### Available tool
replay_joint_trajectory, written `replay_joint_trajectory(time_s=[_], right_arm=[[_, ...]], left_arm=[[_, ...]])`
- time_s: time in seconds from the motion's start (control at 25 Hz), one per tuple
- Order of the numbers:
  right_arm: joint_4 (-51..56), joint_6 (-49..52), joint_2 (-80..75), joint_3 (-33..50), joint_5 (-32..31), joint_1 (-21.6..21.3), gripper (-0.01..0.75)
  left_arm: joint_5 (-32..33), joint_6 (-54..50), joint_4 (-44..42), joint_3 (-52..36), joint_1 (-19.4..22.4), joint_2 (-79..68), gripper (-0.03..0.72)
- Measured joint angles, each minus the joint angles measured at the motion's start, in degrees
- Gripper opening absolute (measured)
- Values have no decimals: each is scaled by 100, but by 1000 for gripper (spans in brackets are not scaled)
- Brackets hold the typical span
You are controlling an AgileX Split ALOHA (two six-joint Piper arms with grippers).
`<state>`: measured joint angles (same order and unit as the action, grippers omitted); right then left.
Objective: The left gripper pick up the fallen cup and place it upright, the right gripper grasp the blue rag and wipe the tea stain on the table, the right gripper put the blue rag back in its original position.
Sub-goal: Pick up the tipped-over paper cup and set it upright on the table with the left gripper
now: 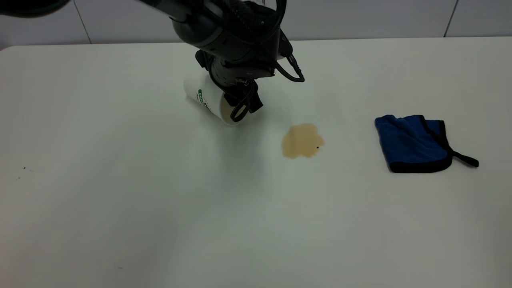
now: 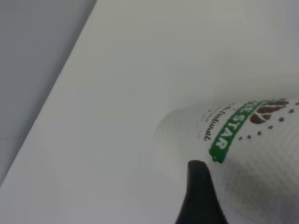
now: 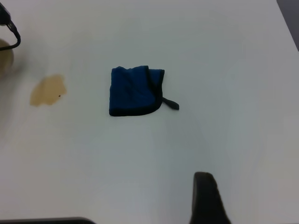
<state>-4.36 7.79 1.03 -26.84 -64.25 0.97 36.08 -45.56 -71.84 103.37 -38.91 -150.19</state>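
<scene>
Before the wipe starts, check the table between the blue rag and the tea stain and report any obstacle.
Nothing visible stands between the folded royal-blue plush rag and the light brown tea stain; only bare white tabletop lies there.

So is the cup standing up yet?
Not yet. The cup is tipped, its open mouth facing sideways, with the left gripper at its rim.

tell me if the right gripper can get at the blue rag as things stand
Probably yes. The blue rag lies flat on the table with bare surface all round it, apart from the tea stain. The left gripper is busy at the cup, well away, and the right wrist view looks down on the rag at a slant.
</scene>
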Motion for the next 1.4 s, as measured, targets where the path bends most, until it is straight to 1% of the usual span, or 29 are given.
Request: replay_joint_trajectory(time_s=[0.08, 0.12, 0.2, 0.32, 0.4, 0.44, 0.52, 0.6, 0.72, 0.84, 0.96, 1.08, 1.2, 1.4], right_arm=[[0, 0, 0, 0, 0, 0, 513], [0, 0, 0, 0, 0, 0, 513], [0, 0, 0, 0, 0, 0, 513], [0, 0, 0, 0, 0, 0, 513], [0, 0, 0, 0, 0, 0, 513], [0, 0, 0, 0, 0, 0, 513], [0, 0, 0, 0, 0, 0, 513], [0, 0, 0, 0, 0, 0, 513], [0, 0, 0, 0, 0, 0, 513], [0, 0, 0, 0, 0, 0, 513], [0, 0, 0, 0, 0, 0, 513], [0, 0, 0, 0, 0, 0, 513], [0, 0, 0, 0, 0, 0, 513], [0, 0, 0, 0, 0, 0, 513]], left_arm=[[66, -266, -316, 0, 0, -35, 517], [73, -368, -414, 0, 0, -48, 478], [86, -453, -526, 0, 4, -69, 371], [353, -441, -587, 0, 4, -67, 125], [540, -341, -625, 7, 45, 13, 43], [548, -256, -536, 7, 73, 93, 22], [523, 20, -117, 7, 198, 307, 10], [372, 576, 620, 7, 375, 650, 8], [125, 1697, 2139, 19, 734, 1141, 8], [-32, 2985, 3846, 40, 1114, 1403, 8], [-27, 4415, 5600, 46, 1458, 1415, 8], [-4, 5505, 6952, 46, 1691, 1399, 8], [-101, 6216, 7619, 46, 1782, 1399, 8], [-111, 6432, 7816, 46, 1787, 1265, 8]])
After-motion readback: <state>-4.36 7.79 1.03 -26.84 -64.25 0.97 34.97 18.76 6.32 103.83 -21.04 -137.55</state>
